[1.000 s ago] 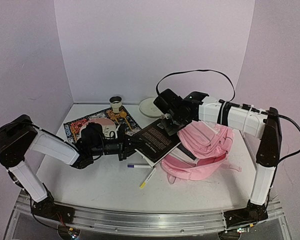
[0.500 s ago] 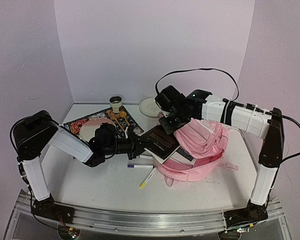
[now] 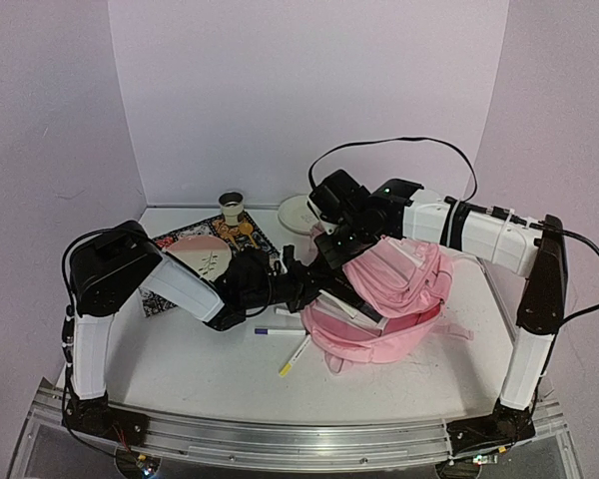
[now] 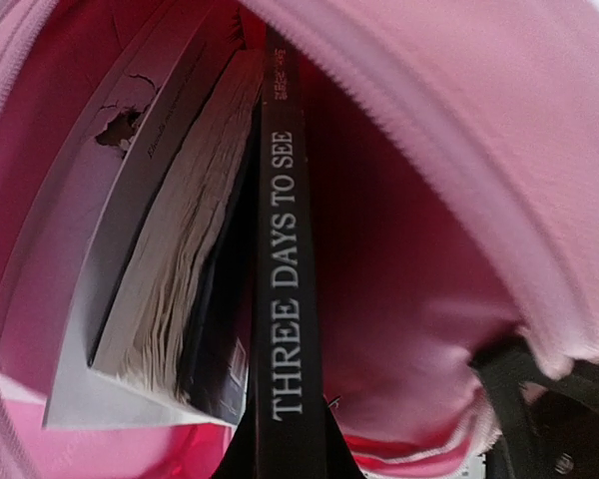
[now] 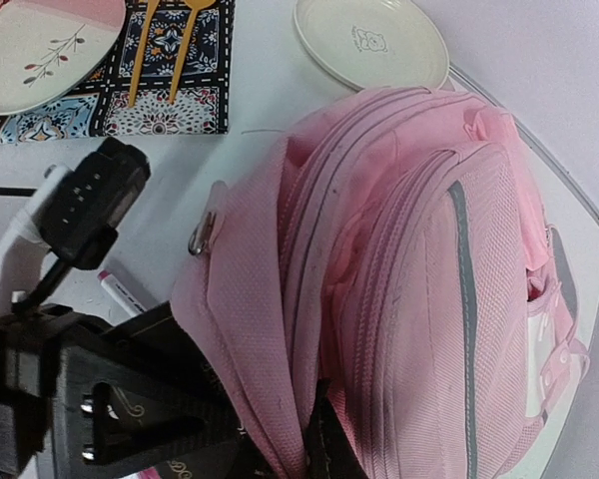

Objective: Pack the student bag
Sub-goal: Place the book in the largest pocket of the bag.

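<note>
While I feed black book (image 4: 285, 299) into student bag (image 3: 399, 299), I judge packing partway: pale-covered book (image 4: 170, 289) already inside, black one half entered, three pens (image 3: 277, 330) on table (image 3: 180, 369) beside mouth, presumably left to pack. Left gripper (image 3: 307, 287) clamped on black book at bag mouth; right gripper (image 5: 314, 439) pinching upper lip, holding mouth agape. Bag lies on side, right of table centre, mouth toward left arm; soft pink fabric, grey trim, zipped pockets, slumped

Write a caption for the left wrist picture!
Black book "Three Days to See" inside the pink student bag, beside a second book.
</note>
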You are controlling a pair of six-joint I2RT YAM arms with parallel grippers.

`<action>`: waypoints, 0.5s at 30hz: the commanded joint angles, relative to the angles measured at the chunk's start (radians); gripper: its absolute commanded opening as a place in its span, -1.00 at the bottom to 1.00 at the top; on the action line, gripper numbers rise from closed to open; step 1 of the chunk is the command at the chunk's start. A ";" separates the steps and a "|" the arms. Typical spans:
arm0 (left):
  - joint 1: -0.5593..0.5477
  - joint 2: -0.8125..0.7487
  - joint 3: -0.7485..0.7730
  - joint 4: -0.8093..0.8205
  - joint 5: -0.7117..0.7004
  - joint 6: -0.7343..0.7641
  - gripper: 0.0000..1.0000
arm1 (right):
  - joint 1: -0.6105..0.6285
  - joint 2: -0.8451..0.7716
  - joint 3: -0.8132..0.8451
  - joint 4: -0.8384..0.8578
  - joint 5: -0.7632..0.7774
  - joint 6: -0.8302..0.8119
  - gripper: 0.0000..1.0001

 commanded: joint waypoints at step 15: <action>-0.067 0.046 0.189 -0.143 -0.213 0.365 -0.35 | 0.016 -0.014 0.102 0.105 -0.057 0.019 -0.87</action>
